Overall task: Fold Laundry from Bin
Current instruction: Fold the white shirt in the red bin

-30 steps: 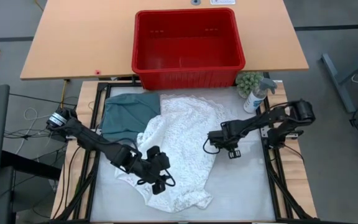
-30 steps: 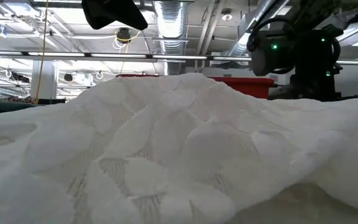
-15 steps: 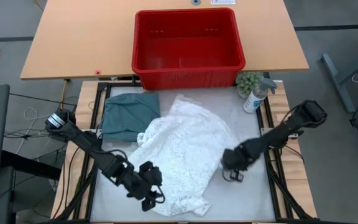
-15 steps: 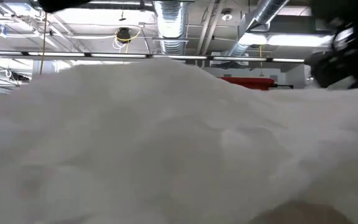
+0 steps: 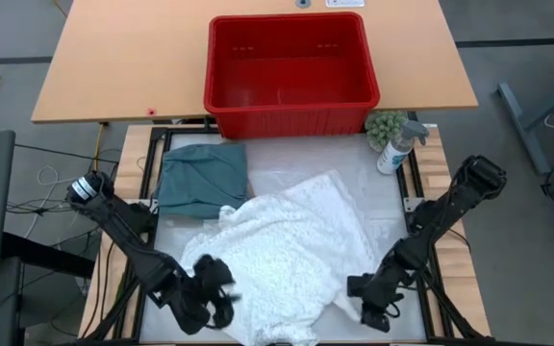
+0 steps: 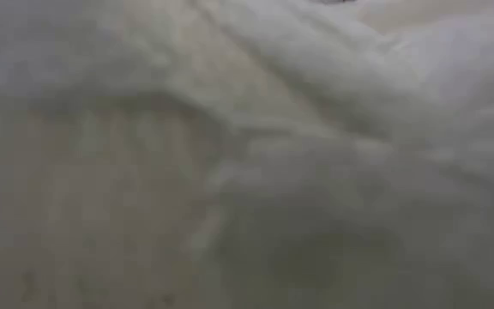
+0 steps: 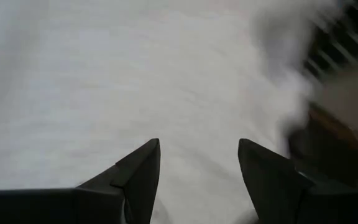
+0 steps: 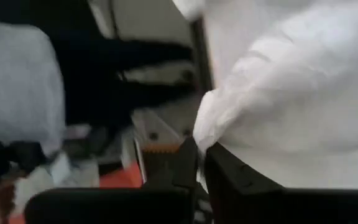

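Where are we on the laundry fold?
Done: red bin emptied; teal garment lies folded. In hand: white garment, right claw pinching its edge, left claw at its near-left corner. Left: folding the white one.

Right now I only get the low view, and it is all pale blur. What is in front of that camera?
Observer: A white garment, spread over the table's middle, right up against that camera.
Operator: Are the arms doing anything to it?
Observer: The right gripper is pinching a fold of the white cloth near the table's front right corner.
Operator: And the other arm?
Observer: The left gripper is at the garment's front left edge, fingers apart.
Operator: Any other clothes out?
Observer: A teal garment lies folded at the back left, beside the empty red bin.
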